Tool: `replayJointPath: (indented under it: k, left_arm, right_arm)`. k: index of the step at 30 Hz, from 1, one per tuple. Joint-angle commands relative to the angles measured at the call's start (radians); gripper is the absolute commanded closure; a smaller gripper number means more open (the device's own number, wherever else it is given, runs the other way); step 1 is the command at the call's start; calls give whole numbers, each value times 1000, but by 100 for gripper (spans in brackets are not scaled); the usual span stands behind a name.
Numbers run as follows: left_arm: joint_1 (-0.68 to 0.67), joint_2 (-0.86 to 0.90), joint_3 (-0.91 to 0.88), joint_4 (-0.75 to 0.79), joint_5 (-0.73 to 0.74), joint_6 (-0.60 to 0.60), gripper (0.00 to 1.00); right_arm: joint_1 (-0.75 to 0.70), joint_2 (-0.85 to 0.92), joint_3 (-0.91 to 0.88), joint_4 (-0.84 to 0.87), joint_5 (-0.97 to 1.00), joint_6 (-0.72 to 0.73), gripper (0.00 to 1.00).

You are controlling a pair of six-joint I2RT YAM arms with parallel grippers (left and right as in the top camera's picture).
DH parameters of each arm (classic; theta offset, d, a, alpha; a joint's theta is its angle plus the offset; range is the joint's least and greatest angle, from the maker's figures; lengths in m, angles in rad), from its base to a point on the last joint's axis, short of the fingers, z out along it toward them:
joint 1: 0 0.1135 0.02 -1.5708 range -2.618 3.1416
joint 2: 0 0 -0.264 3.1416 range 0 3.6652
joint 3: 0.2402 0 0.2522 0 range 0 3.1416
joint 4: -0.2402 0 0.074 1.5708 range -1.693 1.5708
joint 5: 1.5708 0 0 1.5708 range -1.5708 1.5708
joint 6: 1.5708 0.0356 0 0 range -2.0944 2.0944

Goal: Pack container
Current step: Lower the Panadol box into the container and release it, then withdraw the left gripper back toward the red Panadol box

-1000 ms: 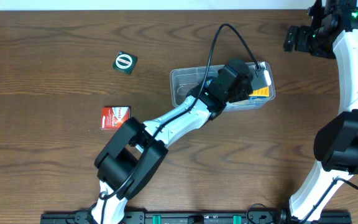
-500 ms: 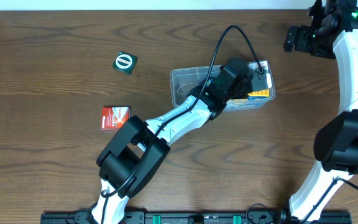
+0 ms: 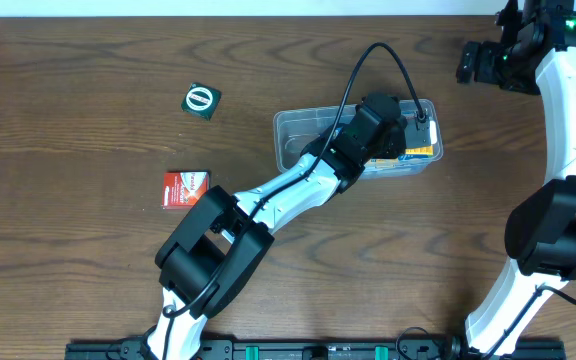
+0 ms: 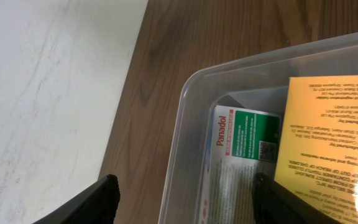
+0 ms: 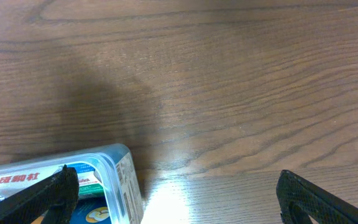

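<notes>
The clear container (image 3: 296,134) lies mid-table, and its rounded corner (image 4: 185,93) fills the left wrist view. Inside it lie a green-and-white Panadol box (image 4: 241,143) and an orange box (image 4: 328,137) on top of it. My left gripper (image 3: 420,120) hovers over the container's right end. It (image 4: 185,202) stands open, with one finger outside the wall and one over the boxes, holding nothing. My right gripper (image 3: 468,62) is raised at the far right, well away from the container. In its own view it (image 5: 179,199) is open over bare wood, with the container corner (image 5: 114,155) at lower left.
A dark green box with a white circle (image 3: 201,101) lies at the upper left of the table. A red box (image 3: 185,188) lies to the left, nearer the front. The left arm's cable loops above the container.
The left gripper's jaws have spread wider over the container's right end, and its tip has shifted slightly. The right arm has not moved.
</notes>
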Motion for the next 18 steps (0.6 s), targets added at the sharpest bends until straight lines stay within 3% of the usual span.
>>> replayJointPath:
  k: [1,6,12,14,17,18]
  left_arm:
    - [2,3,28,5,-9,10,30]
    - [2,-6,28,13,-93,-5,25]
    - [13,-60,28,-10,-240,-293,17]
    - [24,-94,28,-63,-245,-378,14]
    - [47,-153,28,-163,-245,-481,0]
    - [56,-173,28,-198,-245,-505,2]
  right_arm:
    - [3,-1,14,-1,-1,13,1]
    - [3,-1,14,-1,-1,13,1]
    - [3,-1,14,-1,-1,13,1]
    - [3,-1,14,-1,-1,13,1]
    - [3,-1,14,-1,-1,13,1]
    - [3,-1,14,-1,-1,13,1]
